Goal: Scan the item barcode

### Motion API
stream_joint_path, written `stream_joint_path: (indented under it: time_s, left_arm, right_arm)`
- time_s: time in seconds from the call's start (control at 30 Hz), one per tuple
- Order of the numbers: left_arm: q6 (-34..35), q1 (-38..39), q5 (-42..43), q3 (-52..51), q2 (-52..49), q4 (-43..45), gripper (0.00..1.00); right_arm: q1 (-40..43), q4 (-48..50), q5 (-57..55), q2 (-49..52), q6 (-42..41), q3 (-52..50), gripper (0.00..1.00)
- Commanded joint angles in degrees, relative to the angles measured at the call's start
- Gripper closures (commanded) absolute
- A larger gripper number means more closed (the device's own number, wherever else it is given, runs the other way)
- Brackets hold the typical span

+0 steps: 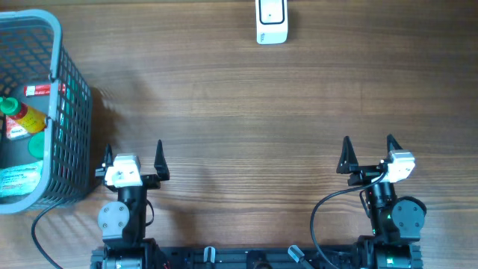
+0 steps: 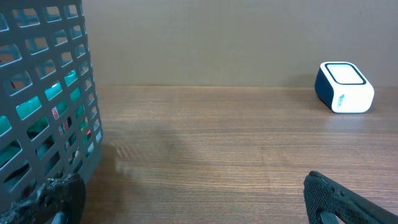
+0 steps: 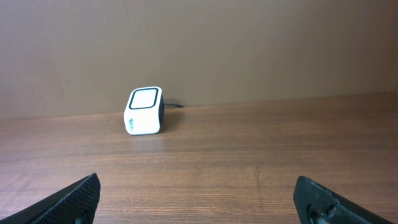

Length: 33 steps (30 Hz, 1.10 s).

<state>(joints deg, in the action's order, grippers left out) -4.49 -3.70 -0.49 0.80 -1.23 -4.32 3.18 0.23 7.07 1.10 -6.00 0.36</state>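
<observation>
A white barcode scanner [image 1: 271,21] stands at the table's far edge; it also shows in the left wrist view as a white box [image 2: 344,86] and in the right wrist view [image 3: 144,111]. A grey mesh basket [image 1: 71,97] at the left holds grocery items, among them a yellow bottle with a green cap [image 1: 21,113]. My left gripper [image 1: 133,158] is open beside the basket, nothing between its fingers [image 2: 339,200]. My right gripper [image 1: 368,152] is open over bare wood near the front right, its fingertips [image 3: 74,196] wide apart.
The basket wall [image 2: 43,99] fills the left of the left wrist view, close to my left finger. A black cable [image 1: 328,205] loops by the right arm's base. The wooden table [image 1: 246,112] stretches between arms and scanner.
</observation>
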Motion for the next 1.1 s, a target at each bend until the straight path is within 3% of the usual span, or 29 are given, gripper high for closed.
stream_joint_path:
  time_s: [0.0,0.2,0.4,0.6,0.87,1.07]
  left_arm:
    - [-1.09,0.22,0.68,-0.48,-0.28,0.07,0.0]
    - [-1.07,0.22,1.36,-0.48,-0.28,0.26,0.0]
    - [-0.79,0.22,14.05,-0.48,-0.28,2.45,0.0]
    - [11.58,0.22,14.82,2.62,-0.35,2.84,0.0]
    - [14.01,0.22,14.71,18.4,-6.95,0.72,0.0]
    - [15.89,0.17,11.21,41.38,-27.12,-13.9,0.0]
  right_arm:
    - [-0.22,0.2,0.04,-0.15,-0.13,-0.07,0.0]
    - [-0.22,0.2,0.04,-0.15,-0.13,-0.07,0.0]
    - [-0.22,0.2,0.04,-0.15,-0.15,-0.07,0.0]
    - [-0.22,0.2,0.04,-0.15,-0.13,-0.07,0.0]
    - [-0.22,0.2,0.04,-0.15,-0.11,-0.07,0.0]
    - [-0.22,0.2,0.04,-0.15,-0.13,-0.07,0.0]
